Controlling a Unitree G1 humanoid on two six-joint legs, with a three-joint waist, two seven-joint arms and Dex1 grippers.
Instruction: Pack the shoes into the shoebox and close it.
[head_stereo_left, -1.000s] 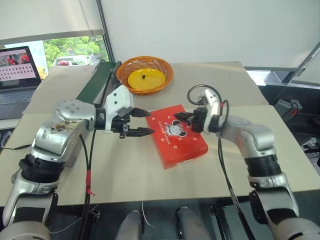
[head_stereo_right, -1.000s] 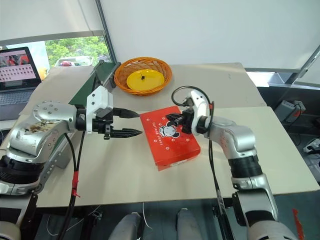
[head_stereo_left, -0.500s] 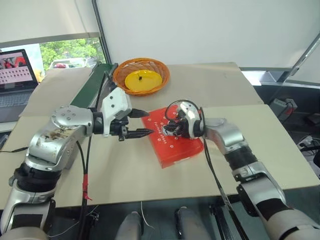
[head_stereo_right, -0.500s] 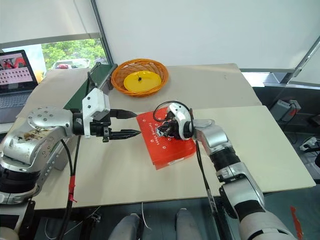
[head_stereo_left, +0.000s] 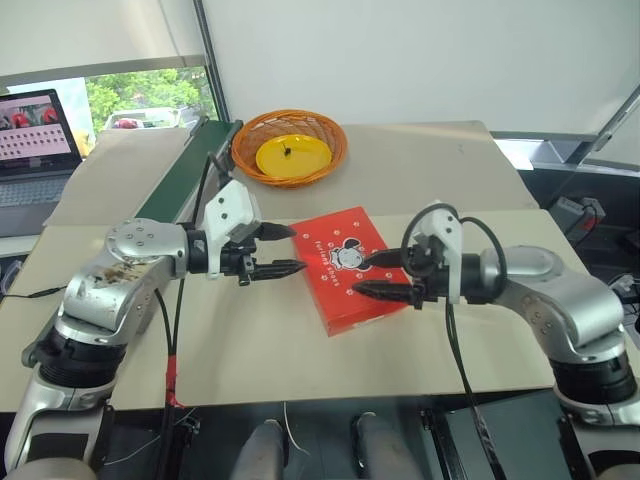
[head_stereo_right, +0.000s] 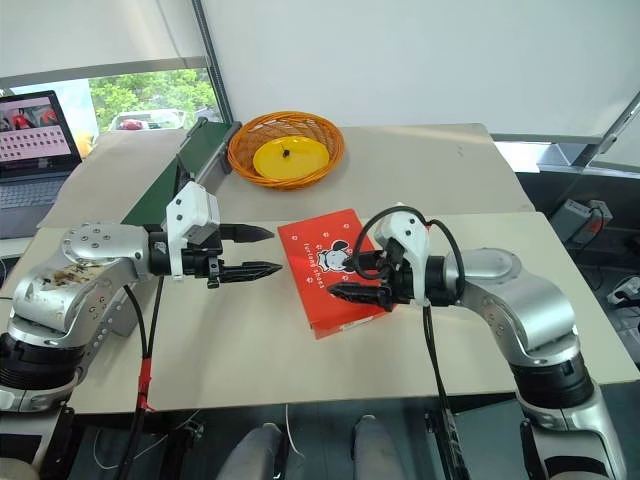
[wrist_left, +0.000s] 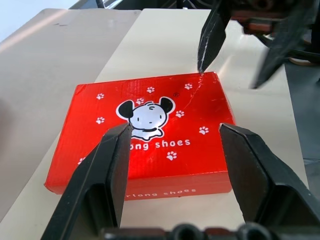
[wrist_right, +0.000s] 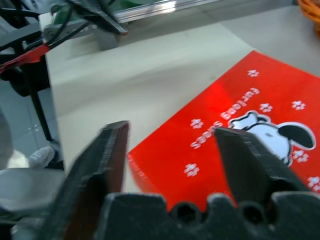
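Note:
The red shoebox (head_stereo_left: 349, 268) lies shut on the table, its lid showing a white cartoon dog and text. The shoes are hidden. My left gripper (head_stereo_left: 296, 249) hovers just off the box's left side, open, with nothing between its fingers. In the left wrist view those fingers (wrist_left: 111, 165) frame the shoebox (wrist_left: 150, 107) lid. Over the box's near right corner my right gripper (head_stereo_left: 362, 274) stands open and holds nothing. The right wrist view looks between its fingers (wrist_right: 102, 160) onto the lid (wrist_right: 240, 135).
An orange wicker basket (head_stereo_left: 325, 163) holding a yellow plate stands at the back of the table. A dark green strip (head_stereo_left: 185, 175) runs along the left. A laptop (head_stereo_left: 35, 130) sits far left. The table's front edge (head_stereo_left: 330, 395) is close to me.
My right gripper has pulled back off the lid toward me and has gone from shut to open. The left gripper has stayed where it was.

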